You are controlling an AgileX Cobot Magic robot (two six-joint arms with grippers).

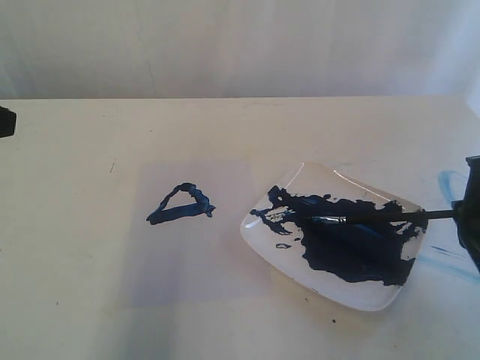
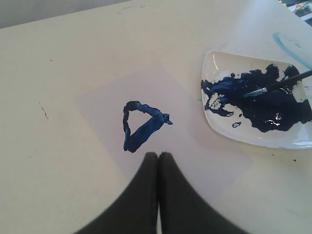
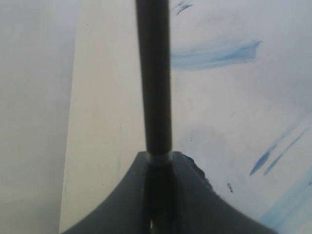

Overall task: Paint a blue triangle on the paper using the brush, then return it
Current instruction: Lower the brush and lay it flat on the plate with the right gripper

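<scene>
The blue triangle [image 2: 141, 126] is painted; the brush [image 1: 375, 218] is not yet let go.
The outline sits closed on the paper [image 2: 195, 146], so I judge only the return is left. My right hand [image 3: 158, 161] is clamped on the handle, tip over the paint on the plate [image 1: 259, 236]; whether bristles touch, I can't tell. My left hand [image 2: 158, 157] is pressed together, empty. The exterior view crops my right hand.

We see paper [image 1: 195, 255] flat on table [image 1: 67, 225], left of centre. Triangle [image 1: 182, 204] on paper, in far half. Plate [image 1: 259, 238] just right of paper. Blotch [image 1: 352, 251] in plate. Brush [image 1: 390, 217] across plate, tip over blotch, handle running right past rim into right gripper [image 1: 460, 214]. We find smears [image 1: 450, 184] on table right of plate.
</scene>
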